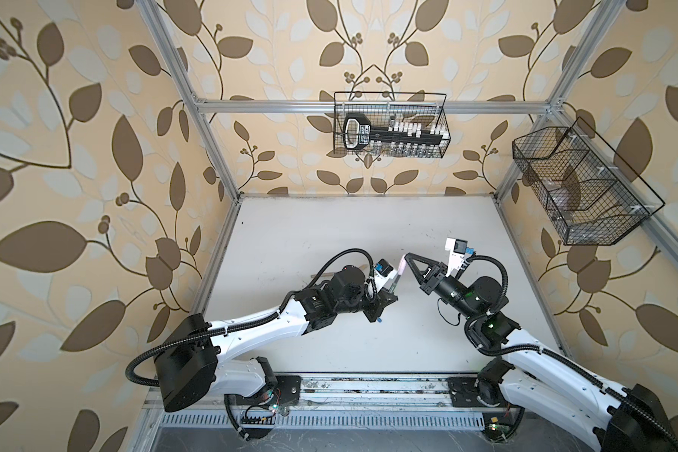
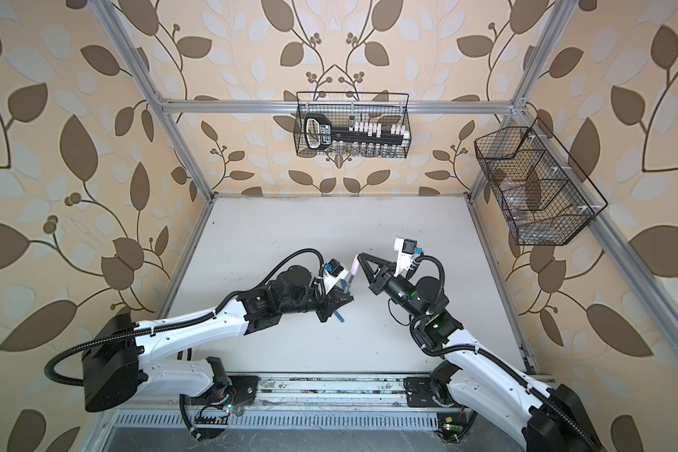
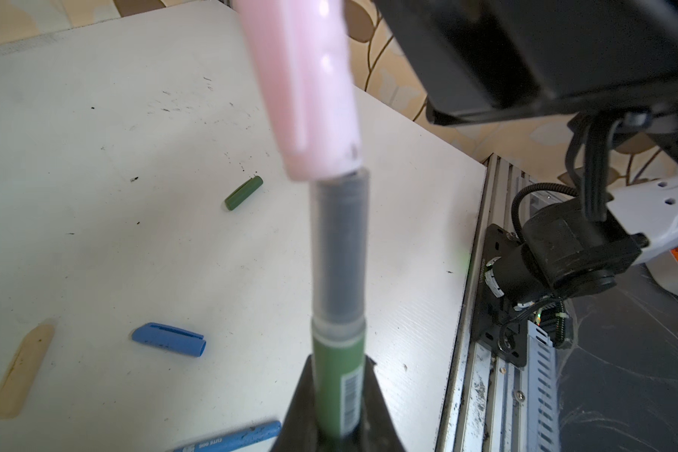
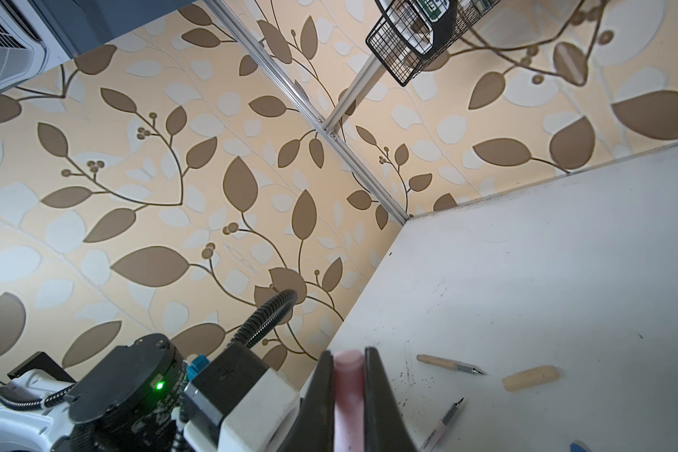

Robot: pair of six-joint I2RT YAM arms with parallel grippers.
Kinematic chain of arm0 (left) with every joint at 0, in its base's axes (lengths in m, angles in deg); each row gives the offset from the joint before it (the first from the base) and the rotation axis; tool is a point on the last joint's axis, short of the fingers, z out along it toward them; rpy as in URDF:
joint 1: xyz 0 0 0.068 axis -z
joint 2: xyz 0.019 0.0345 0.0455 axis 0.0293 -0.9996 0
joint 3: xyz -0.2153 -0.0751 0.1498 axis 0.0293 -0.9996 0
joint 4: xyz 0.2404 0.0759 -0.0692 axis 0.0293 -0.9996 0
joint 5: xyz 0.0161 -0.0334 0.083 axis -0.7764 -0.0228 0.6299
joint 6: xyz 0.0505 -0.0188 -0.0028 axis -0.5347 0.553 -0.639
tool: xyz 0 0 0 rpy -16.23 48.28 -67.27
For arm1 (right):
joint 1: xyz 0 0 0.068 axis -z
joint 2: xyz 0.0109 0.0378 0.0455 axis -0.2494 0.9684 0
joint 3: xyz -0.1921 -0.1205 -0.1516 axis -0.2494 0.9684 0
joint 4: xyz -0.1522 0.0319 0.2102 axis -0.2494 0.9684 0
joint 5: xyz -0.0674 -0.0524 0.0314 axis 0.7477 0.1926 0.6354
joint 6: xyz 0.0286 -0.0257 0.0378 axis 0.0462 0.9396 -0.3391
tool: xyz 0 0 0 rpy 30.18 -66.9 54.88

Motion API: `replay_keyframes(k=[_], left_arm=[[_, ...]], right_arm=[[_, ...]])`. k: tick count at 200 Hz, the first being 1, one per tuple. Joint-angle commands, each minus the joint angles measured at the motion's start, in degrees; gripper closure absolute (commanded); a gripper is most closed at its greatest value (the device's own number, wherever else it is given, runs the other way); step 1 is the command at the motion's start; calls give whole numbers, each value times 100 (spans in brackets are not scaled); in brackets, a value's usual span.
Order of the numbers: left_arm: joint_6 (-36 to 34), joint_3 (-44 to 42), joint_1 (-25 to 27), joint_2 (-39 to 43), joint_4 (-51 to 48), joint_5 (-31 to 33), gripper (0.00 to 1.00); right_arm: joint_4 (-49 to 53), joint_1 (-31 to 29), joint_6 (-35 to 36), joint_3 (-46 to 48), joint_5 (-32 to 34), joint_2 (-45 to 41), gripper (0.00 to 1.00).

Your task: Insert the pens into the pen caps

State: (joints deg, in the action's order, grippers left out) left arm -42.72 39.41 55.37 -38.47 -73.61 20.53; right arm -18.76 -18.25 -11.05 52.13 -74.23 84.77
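Note:
My left gripper (image 3: 337, 366) is shut on a dark green pen (image 3: 335, 385). The pen's grey front section (image 3: 341, 250) points away from the jaws. My right gripper (image 4: 349, 357) is shut on a pink pen cap (image 4: 348, 385). In the left wrist view the pink cap (image 3: 310, 94) sits over the green pen's tip, which is hidden inside it. In both top views the two grippers meet above the table's middle, with the pink cap (image 1: 402, 261) (image 2: 356, 263) between them. A green cap (image 3: 243, 193), a blue cap (image 3: 169, 339), a tan cap (image 4: 531, 377), a tan pen (image 4: 449, 364), a whitish-pink pen (image 4: 443, 424) and a blue pen (image 3: 231, 438) lie loose.
The white table (image 1: 329, 235) is walled by an aluminium frame. A wire basket (image 1: 390, 125) holding a black tool hangs on the back rail. Another wire basket (image 1: 580, 188) hangs on the right. The arms' mounting rail (image 1: 368, 391) runs along the front edge.

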Motion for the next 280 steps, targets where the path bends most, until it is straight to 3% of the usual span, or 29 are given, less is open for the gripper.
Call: replay_keyframes(k=[1, 280], left_arm=[[-57, 290, 71, 307, 240, -115, 100], [-527, 596, 71, 229, 102, 462, 100]], right_arm=[[59, -45, 95, 172, 154, 14, 88], [1548, -115, 1682, -574, -281, -159, 79]])
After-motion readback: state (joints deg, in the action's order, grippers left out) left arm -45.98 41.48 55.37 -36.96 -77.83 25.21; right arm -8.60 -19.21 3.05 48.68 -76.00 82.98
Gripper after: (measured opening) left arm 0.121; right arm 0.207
